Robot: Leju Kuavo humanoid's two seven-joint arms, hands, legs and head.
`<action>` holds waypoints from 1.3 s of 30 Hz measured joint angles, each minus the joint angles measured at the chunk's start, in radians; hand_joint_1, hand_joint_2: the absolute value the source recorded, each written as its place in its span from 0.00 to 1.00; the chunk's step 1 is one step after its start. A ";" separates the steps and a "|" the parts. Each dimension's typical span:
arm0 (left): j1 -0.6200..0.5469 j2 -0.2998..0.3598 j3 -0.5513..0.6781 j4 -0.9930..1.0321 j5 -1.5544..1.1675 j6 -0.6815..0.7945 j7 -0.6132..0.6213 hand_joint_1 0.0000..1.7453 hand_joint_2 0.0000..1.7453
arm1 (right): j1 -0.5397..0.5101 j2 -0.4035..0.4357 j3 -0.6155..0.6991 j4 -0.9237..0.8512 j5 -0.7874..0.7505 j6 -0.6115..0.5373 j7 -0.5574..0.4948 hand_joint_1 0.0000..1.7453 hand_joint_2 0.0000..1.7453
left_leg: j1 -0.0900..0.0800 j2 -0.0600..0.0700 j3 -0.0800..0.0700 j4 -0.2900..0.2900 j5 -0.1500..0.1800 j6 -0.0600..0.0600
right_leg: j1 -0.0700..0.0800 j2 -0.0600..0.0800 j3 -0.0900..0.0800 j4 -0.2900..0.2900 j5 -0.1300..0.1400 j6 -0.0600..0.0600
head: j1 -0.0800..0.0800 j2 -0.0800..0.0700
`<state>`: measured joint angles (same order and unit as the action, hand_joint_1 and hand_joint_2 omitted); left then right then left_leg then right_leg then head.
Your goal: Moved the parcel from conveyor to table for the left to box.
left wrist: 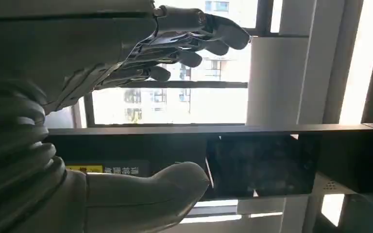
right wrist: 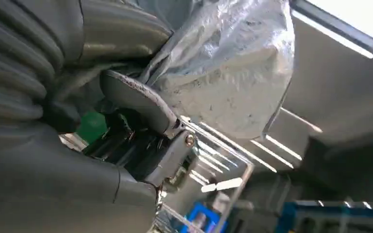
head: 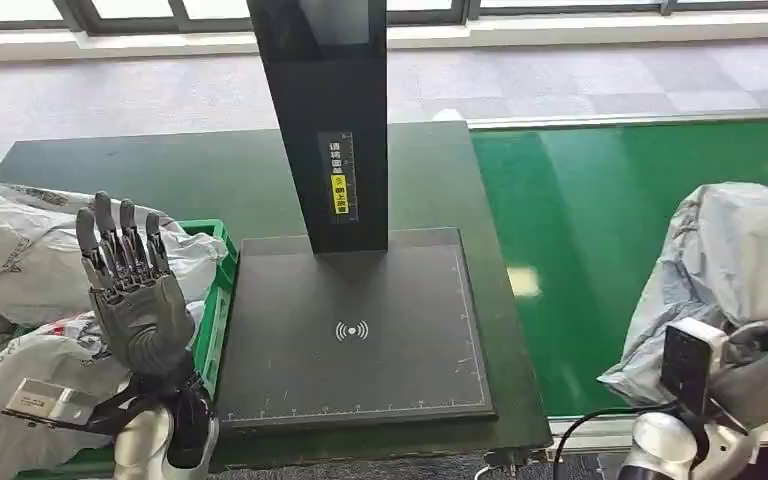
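One crumpled grey plastic parcel [head: 735, 262] is held up above the green conveyor belt [head: 580, 230], at its near right side, and my right hand [head: 760, 375] is pressed into it; in the right wrist view my fingers [right wrist: 136, 97] curl against the grey film [right wrist: 233, 63], gripping it. My left hand [head: 132, 290] is raised, fingers pointing up, spread and holding nothing, above the green plastic crate [head: 215, 300] at the left edge of the dark surface [head: 160, 170]. Several white bagged parcels [head: 20, 250] fill that crate and spill past it; I cannot count them exactly. One black scanning plate [head: 355, 330] with one black upright post [head: 325, 110] stands between my hands. The plate's top is bare, and the belt beyond the parcel runs open to the far edge.
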<state>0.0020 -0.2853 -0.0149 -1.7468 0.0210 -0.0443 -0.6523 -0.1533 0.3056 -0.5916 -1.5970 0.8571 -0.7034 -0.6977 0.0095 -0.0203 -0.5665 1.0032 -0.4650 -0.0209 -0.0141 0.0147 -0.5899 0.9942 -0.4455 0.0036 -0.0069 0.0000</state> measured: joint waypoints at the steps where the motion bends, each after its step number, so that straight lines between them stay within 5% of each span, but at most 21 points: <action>1: -0.001 0.000 0.000 0.003 0.000 0.000 0.000 0.00 1.00 | 0.006 0.000 0.015 -0.044 -0.006 0.001 -0.001 1.00 1.00 | 0.000 0.001 0.000 0.000 0.000 0.000 | 0.000 0.001 0.000 0.000 0.000 0.000 | 0.000 0.000; 7: -0.004 0.000 0.000 0.025 0.000 0.000 0.000 0.00 1.00 | 0.037 -0.005 0.136 -0.218 -0.043 0.001 0.002 1.00 1.00 | 0.000 0.003 0.001 0.000 0.000 -0.001 | 0.001 0.002 -0.001 0.000 0.000 0.000 | 0.000 0.000; 14: -0.008 0.001 -0.009 0.045 0.000 0.008 -0.019 0.00 1.00 | 0.062 -0.008 0.313 -0.224 -0.111 0.007 0.009 1.00 1.00 | 0.000 0.004 0.001 -0.001 0.000 -0.001 | 0.000 0.003 -0.001 0.002 0.000 -0.001 | 0.000 0.000; 24: -0.016 0.001 -0.024 0.078 0.014 -0.007 -0.022 0.00 1.00 | 0.031 -0.029 0.751 0.175 -0.457 0.182 0.000 1.00 1.00 | 0.002 0.004 0.001 -0.001 0.001 -0.004 | 0.003 0.005 -0.003 0.003 0.000 -0.002 | 0.000 0.000; 36: -0.020 0.003 -0.034 0.104 0.017 0.008 -0.027 0.00 1.00 | -0.019 -0.032 0.869 0.434 -0.478 0.274 -0.001 1.00 1.00 | 0.002 0.003 0.000 -0.001 0.000 -0.004 | 0.003 0.004 -0.003 0.003 -0.001 -0.003 | 0.000 0.000; 37: -0.020 0.003 -0.035 0.105 0.017 0.008 -0.027 0.00 1.00 | -0.024 -0.032 0.872 0.455 -0.478 0.285 -0.001 0.00 1.00 | 0.002 0.003 0.000 -0.001 0.000 -0.004 | 0.003 0.004 -0.003 0.003 0.000 -0.003 | 0.000 0.000; 38: -0.021 0.003 -0.035 0.105 0.017 0.008 -0.027 0.00 1.00 | -0.030 -0.032 0.874 0.471 -0.479 0.296 -0.001 0.00 0.00 | 0.002 0.003 0.000 -0.001 0.000 -0.004 | 0.003 0.004 -0.003 0.003 0.000 -0.003 | 0.000 0.000; 39: -0.021 0.003 -0.036 0.105 0.017 0.008 -0.027 0.00 1.00 | -0.036 -0.031 0.877 0.492 -0.480 0.313 -0.001 0.00 0.00 | 0.002 0.003 0.000 -0.001 0.000 -0.004 | 0.003 0.004 -0.003 0.003 0.000 -0.003 | 0.000 0.000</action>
<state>-0.0186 -0.2823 -0.0507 -1.6423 0.0381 -0.0359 -0.6794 -0.1893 0.2743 0.2850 -1.1051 0.3773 -0.3902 -0.6989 0.0117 -0.0171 -0.5663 1.0017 -0.4646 -0.0252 -0.0114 0.0188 -0.5927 0.9972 -0.4459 0.0002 -0.0072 0.0000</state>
